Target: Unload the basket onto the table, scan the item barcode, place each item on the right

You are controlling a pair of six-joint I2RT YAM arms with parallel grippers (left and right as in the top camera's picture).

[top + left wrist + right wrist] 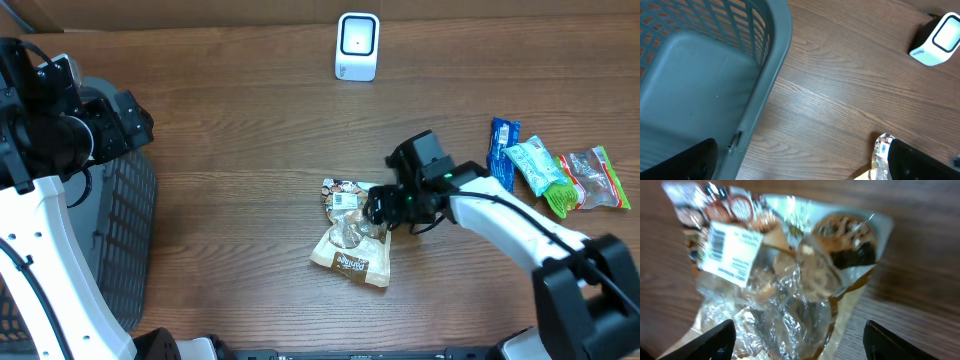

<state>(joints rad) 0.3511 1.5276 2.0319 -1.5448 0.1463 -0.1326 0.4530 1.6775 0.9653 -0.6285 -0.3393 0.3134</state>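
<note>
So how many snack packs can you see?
4. A cookie bag lies mid-table by the right gripper. A blue pack, a green pack and a red pack lie together at the right. Part of the basket is hidden, so there may be more.

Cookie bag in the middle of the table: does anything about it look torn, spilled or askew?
Nothing spilled or visibly torn. The cookie bag lies crumpled and skewed, its barcode label facing up rather than toward the scanner at the far edge. The right claw hangs open over it.
</note>
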